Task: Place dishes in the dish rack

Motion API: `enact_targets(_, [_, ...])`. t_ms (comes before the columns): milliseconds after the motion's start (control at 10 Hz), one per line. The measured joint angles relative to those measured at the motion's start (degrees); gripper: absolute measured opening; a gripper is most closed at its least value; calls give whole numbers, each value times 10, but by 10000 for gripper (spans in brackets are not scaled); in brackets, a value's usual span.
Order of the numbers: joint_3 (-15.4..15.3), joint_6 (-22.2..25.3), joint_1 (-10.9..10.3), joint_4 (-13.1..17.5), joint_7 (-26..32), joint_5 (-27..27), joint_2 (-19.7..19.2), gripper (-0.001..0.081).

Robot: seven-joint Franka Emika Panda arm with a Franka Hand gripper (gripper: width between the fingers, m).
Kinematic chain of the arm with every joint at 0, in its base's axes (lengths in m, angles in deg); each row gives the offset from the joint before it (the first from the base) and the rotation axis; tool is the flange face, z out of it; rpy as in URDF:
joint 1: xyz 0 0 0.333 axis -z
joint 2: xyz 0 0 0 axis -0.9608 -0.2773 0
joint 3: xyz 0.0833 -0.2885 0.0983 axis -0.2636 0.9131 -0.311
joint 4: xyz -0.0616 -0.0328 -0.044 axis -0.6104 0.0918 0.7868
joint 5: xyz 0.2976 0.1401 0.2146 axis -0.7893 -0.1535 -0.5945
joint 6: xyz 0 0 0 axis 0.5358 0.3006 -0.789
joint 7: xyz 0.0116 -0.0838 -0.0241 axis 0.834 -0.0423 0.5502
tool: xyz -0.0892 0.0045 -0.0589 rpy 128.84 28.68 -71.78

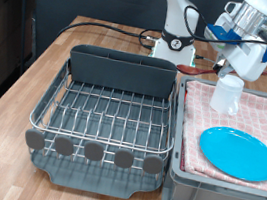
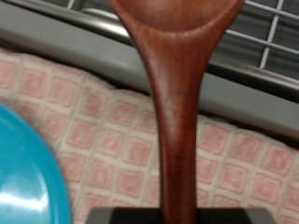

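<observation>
My gripper (image 1: 223, 61) hangs over the far edge of the grey crate, above the small white cup (image 1: 227, 94). It is shut on the reddish-brown wooden spoon (image 2: 175, 103), whose handle runs down into the gripper (image 2: 177, 216) in the wrist view, with the bowl pointing away. In the exterior view the spoon (image 1: 191, 65) sticks out from the gripper toward the left. The bright-blue plate (image 1: 239, 153) lies flat on the pink checked cloth (image 1: 263, 114) and also shows in the wrist view (image 2: 23, 177). The silver wire dish rack (image 1: 106, 111) holds no dishes.
The grey crate (image 1: 215, 198) stands right of the rack, and its rim (image 2: 65, 47) crosses the wrist view. The tall grey utensil caddy (image 1: 122, 73) lines the rack's far side. The robot base (image 1: 173, 35) and a black cable (image 1: 114, 28) are behind it.
</observation>
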Motion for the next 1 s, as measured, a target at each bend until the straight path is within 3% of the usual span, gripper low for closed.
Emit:
enact_targets(300, [15,91,1,-4,-11,-31,36,83])
enact_targets(500, [39,93,1,-33,-9,-55,78,83])
enact_targets(800, [81,56,1,-90,-2,-61,139,83])
enact_targets(1000, [82,69,0,-88,-3,-62,137,83])
